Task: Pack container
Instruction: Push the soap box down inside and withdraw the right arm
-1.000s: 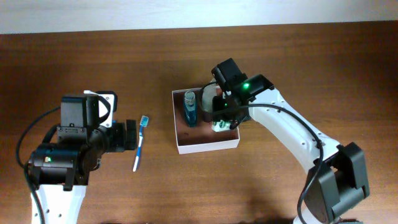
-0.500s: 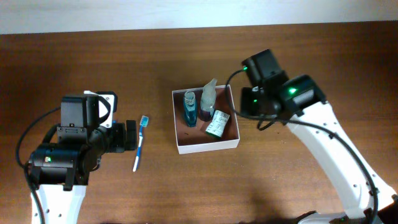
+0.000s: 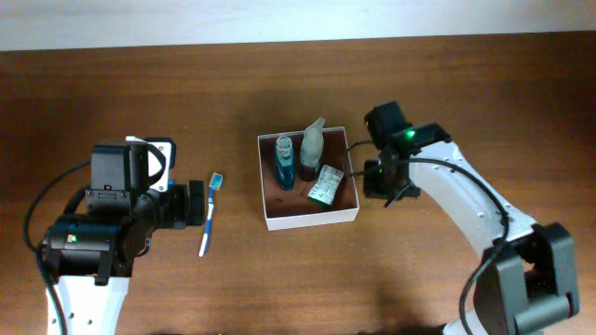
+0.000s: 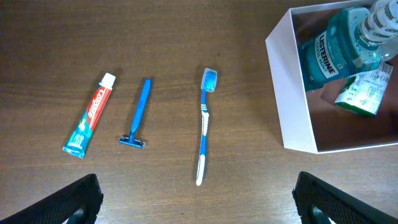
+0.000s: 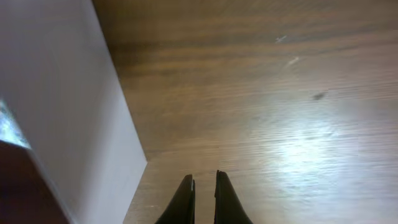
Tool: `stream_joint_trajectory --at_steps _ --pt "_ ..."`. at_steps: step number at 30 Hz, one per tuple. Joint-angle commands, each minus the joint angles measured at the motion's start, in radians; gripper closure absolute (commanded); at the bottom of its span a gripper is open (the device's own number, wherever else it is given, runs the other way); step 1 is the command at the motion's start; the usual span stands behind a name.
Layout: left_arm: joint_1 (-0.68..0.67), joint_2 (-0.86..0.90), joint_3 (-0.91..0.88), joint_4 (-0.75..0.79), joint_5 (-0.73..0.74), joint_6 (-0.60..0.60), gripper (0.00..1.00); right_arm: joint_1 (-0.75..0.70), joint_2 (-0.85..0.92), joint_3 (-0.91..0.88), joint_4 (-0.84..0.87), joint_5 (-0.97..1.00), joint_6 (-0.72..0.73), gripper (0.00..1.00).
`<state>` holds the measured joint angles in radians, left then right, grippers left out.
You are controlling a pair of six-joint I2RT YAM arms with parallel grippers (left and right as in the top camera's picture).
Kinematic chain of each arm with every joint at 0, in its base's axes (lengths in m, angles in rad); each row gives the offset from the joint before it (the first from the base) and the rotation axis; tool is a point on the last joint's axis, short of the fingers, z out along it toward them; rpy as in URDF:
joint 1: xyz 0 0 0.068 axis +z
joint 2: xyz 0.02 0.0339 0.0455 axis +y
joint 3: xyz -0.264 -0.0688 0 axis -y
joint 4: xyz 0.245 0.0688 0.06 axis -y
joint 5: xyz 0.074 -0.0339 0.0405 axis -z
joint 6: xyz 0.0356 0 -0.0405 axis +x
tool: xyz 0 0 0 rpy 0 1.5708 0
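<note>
The container (image 3: 312, 221), a shallow white-walled box with a reddish-brown floor, sits mid-table. Inside stand a blue mouthwash bottle (image 3: 286, 163) and a grey spray bottle (image 3: 312, 144), with a green-white packet (image 3: 325, 185) lying beside them. My right gripper (image 3: 385, 186) is just outside the box's right wall, shut and empty; its tips (image 5: 204, 178) hover over bare wood next to the white wall (image 5: 81, 124). My left gripper (image 4: 199, 205) stands wide open above a blue toothbrush (image 4: 204, 124), a blue razor (image 4: 138, 115) and a toothpaste tube (image 4: 90, 115).
The toothbrush (image 3: 209, 214) lies left of the box, right by the left gripper (image 3: 196, 202). From overhead the left arm hides the razor and the toothpaste. The left wrist view catches the box's near wall (image 4: 289, 87) and the mouthwash bottle (image 4: 333, 53).
My right gripper has left the box, where the packet now lies, moved out to the right of its wall, come down low and shut. The left arm has not moved.
</note>
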<state>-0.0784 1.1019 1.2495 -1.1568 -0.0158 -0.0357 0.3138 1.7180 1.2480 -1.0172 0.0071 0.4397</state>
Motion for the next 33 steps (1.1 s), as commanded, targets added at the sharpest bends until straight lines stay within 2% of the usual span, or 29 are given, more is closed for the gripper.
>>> stream_joint_trajectory --at_steps 1,10,18,21,23,27,28,29,30,32,33 --pt "0.001 -0.002 0.011 -0.003 -0.01 -0.009 0.01 0.022 0.005 -0.036 0.021 -0.12 -0.043 0.94" --pt "0.0 -0.002 0.011 -0.004 -0.01 -0.009 0.01 0.035 0.005 -0.038 0.037 -0.325 -0.217 0.94" --pt "0.0 -0.002 0.011 -0.007 -0.008 -0.009 0.01 0.032 0.005 -0.038 0.039 -0.335 -0.223 0.94" --pt "0.0 -0.002 0.011 -0.007 -0.01 -0.009 0.01 0.02 0.004 -0.036 0.036 -0.267 -0.209 0.94" --pt "0.0 -0.002 0.011 -0.006 -0.01 -0.009 0.01 -0.011 -0.011 -0.024 0.015 -0.13 -0.107 0.93" --pt "0.0 -0.002 0.011 -0.002 -0.01 -0.009 0.01 -0.085 -0.074 0.035 -0.036 -0.018 -0.061 0.89" --pt "0.0 -0.002 0.011 0.002 -0.009 -0.009 0.01 -0.107 -0.101 0.055 -0.051 -0.002 -0.061 0.87" --pt "0.0 -0.002 0.011 0.011 -0.006 -0.006 0.01 -0.145 -0.161 0.086 -0.082 0.034 -0.064 0.7" --pt "0.0 -0.002 0.011 0.019 0.003 0.014 0.01 -0.161 -0.192 0.095 -0.096 0.056 -0.065 0.44" --pt "0.0 0.004 0.011 0.035 0.009 0.033 0.01 -0.199 -0.274 0.101 -0.127 0.105 -0.068 0.25" --pt "0.0 0.01 0.011 0.042 0.009 0.032 0.01 -0.212 -0.304 0.101 -0.139 0.117 -0.069 0.21"
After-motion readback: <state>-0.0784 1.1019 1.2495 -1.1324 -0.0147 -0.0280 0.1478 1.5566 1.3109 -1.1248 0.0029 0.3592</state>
